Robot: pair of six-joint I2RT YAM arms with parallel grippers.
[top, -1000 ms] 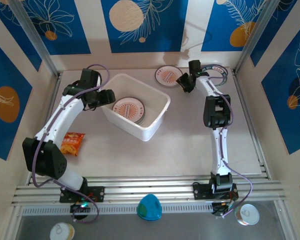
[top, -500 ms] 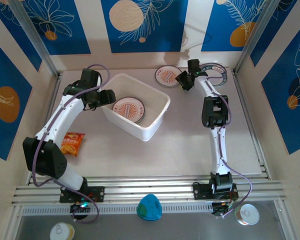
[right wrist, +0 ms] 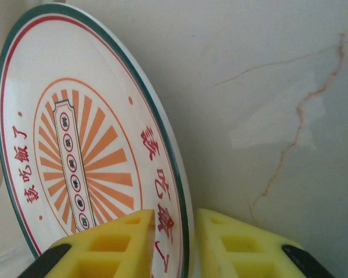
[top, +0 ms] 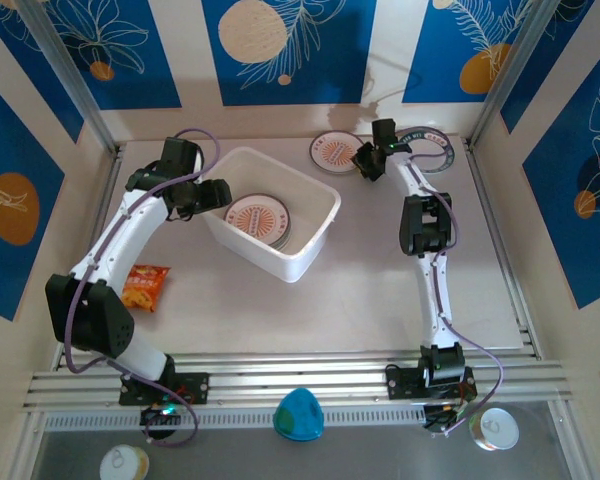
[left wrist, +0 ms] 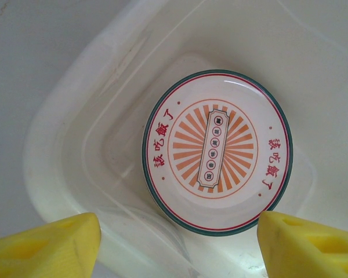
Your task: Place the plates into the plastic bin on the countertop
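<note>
While the left end effector (left wrist: 177, 246) hangs wide open and empty over the plastic bin (top: 310, 250), just 11 o'clock of centre on the table (top: 380, 290), a sunburst plate (left wrist: 216, 152) lying inside, the right end effector (right wrist: 174, 243) at 12 o'clock is closing around the rim of a second plate (right wrist: 75, 145).

My left arm (top: 130, 232) and right arm (top: 437, 295) are white with black joints (top: 425, 225). Lilac cables (top: 198, 132) loop along them, and the pincer pads (left wrist: 46, 246) are yellow moulded foam.
</note>
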